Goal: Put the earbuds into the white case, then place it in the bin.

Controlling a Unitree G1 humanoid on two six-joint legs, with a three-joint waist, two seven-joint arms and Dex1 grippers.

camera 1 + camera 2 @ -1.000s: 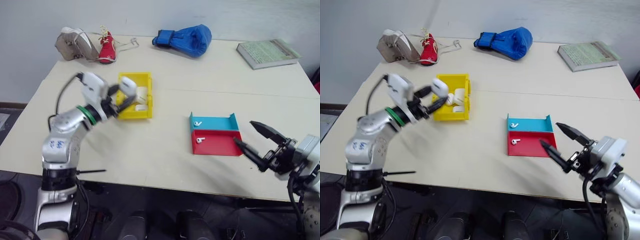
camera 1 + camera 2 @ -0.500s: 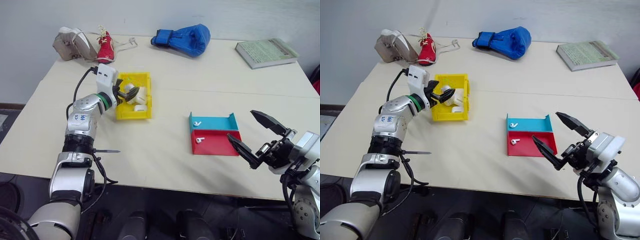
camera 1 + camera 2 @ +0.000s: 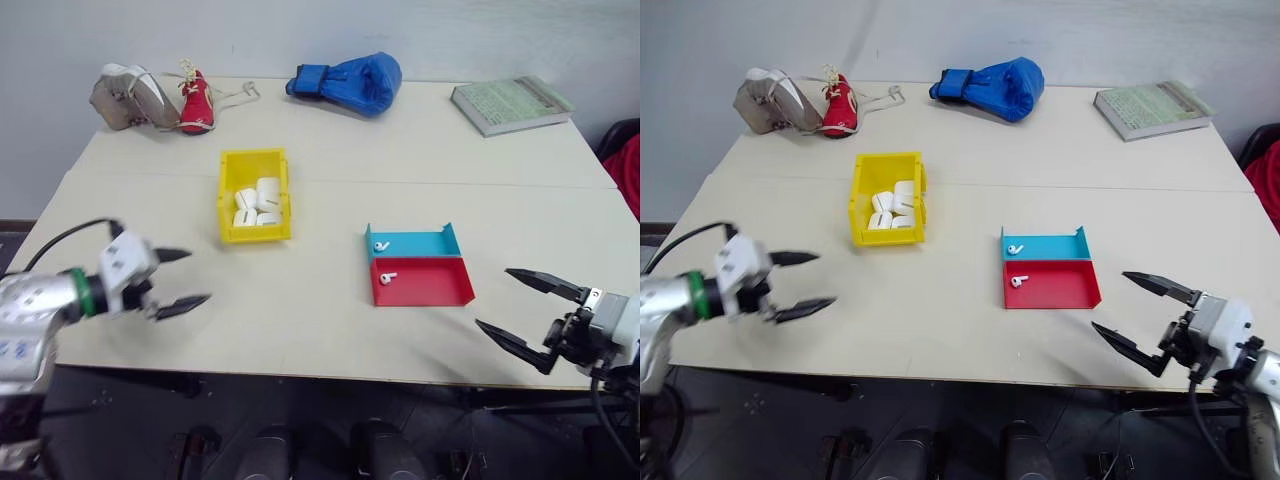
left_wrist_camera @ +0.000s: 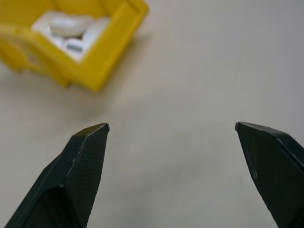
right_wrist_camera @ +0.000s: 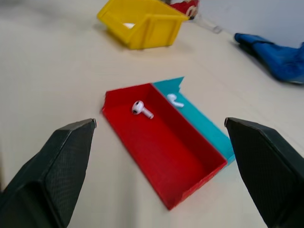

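Overhead, pale table against white wall; left end effector and right end effector wide apart, empty.

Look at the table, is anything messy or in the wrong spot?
A little. One earbud lies loose in the blue tray and another earbud in the red tray, not inside a case. The white cases are piled in the yellow bin. Nothing looks spilled or broken.
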